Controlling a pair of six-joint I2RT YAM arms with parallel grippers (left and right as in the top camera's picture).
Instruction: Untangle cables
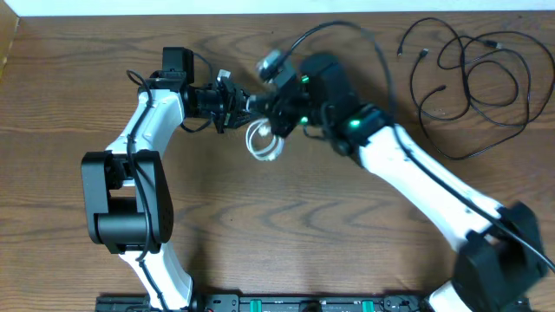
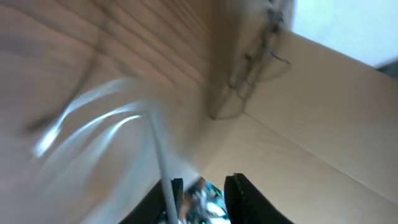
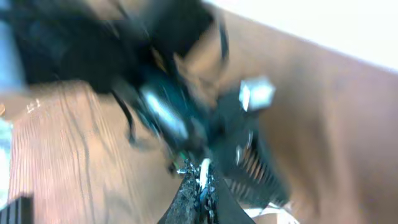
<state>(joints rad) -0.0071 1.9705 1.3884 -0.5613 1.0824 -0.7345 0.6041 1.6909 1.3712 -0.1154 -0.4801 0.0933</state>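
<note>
- L arm [image 1: 143, 139] reaches from the near-left base up toward table [image 1: 303, 225] centre.
- L gripper [image 1: 232, 102] is well above the wood and points right, tip to tip w/ the other gripper. In wrist view its fingers [image 2: 239, 186] stand a bit apart. Something bright sits in the gap, too blurred to name, and can't tell if anything is gripped.
- White cable [image 1: 264, 140] is a small loose coil hanging in the air just below where the 2 grippers meet, w/ strands rising toward them. In L wrist view it shows as pale smeared streaks running down past the left-hand finger.
- R gripper [image 1: 258, 108] points left, right above the coil. In wrist view the jaws are pressed together. A small white bit sits at the tips; too blurred to tell if that's the cord.
- Black cables [image 1: 473, 74] lie in loose overlapping loops at the far-right of the table, well apart from both grippers, plug ends lying free.
</note>
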